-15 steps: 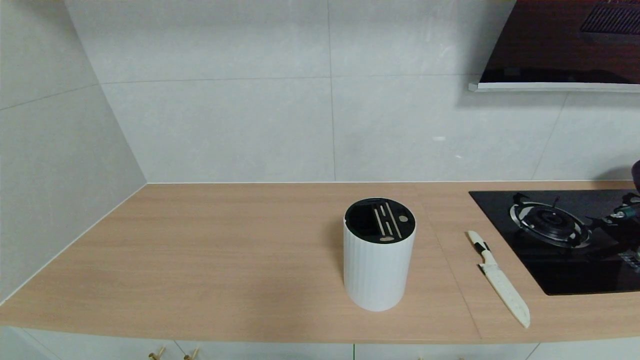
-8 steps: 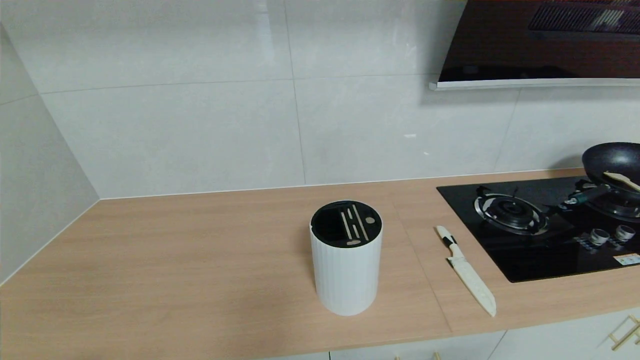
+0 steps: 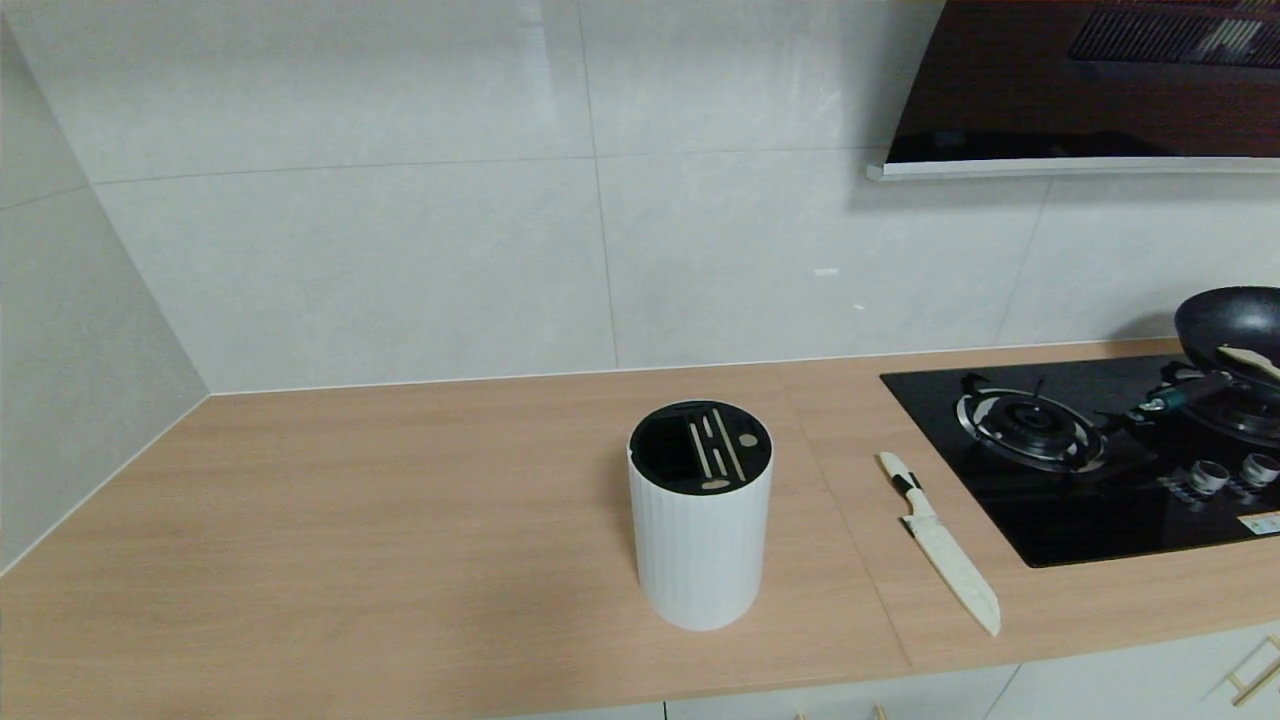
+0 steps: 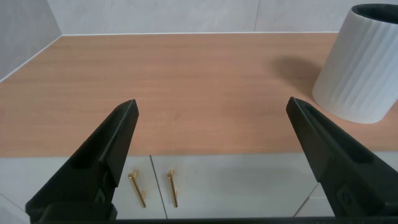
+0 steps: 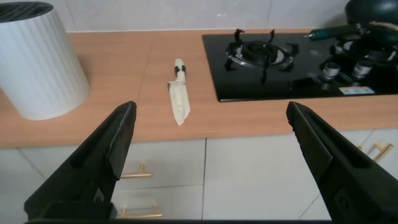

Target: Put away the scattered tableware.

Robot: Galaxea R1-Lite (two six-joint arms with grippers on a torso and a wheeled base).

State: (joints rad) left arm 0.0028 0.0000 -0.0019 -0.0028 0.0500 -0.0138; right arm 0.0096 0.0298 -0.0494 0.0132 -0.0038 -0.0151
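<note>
Even, bright light; soft shadows

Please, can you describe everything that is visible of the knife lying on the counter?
The knife is pale cream, with a speckled blade and a cream handle that carries a black band. It lies flat on the wooden counter, between the white ribbed knife holder and the black gas hob, touching neither. The handle points toward the tiled wall and the tip toward the counter's front edge. Only the counter touches it.
</note>
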